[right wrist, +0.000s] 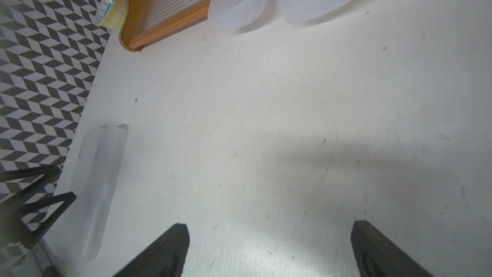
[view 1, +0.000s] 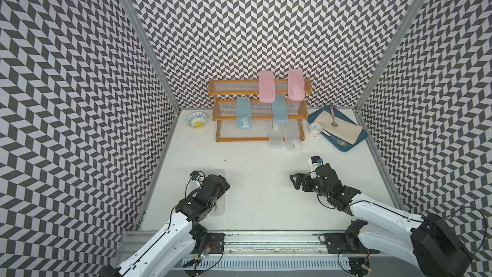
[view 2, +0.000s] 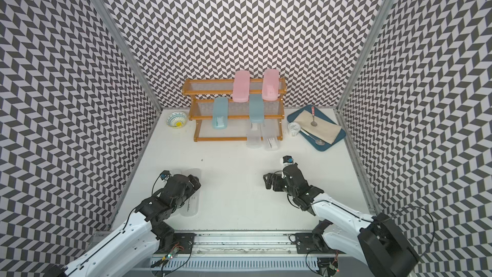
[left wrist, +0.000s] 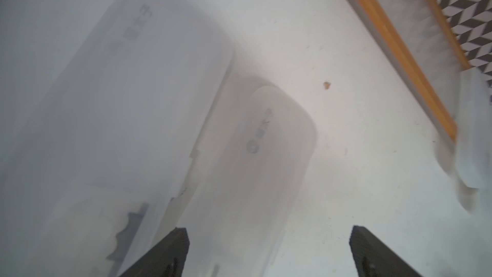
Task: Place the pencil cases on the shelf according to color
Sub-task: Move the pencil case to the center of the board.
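Though close, bowl [view 1: 197, 120] and tray [view 1: 347, 148] beside shelf [view 1: 239, 139]

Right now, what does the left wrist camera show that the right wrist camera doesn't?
Only left wrist: a close view of the loose clear cases. Only right wrist: the patterned bowl, and the open right gripper over bare table. Both: the shelf with its orange frame, and the loose clear cases beside the left arm.

The white table [view 1: 266, 179] bears the shelf [view 1: 245, 139], bowl [view 1: 197, 120], blue tray [view 1: 347, 148] and two clear pencil cases [view 1: 221, 206].
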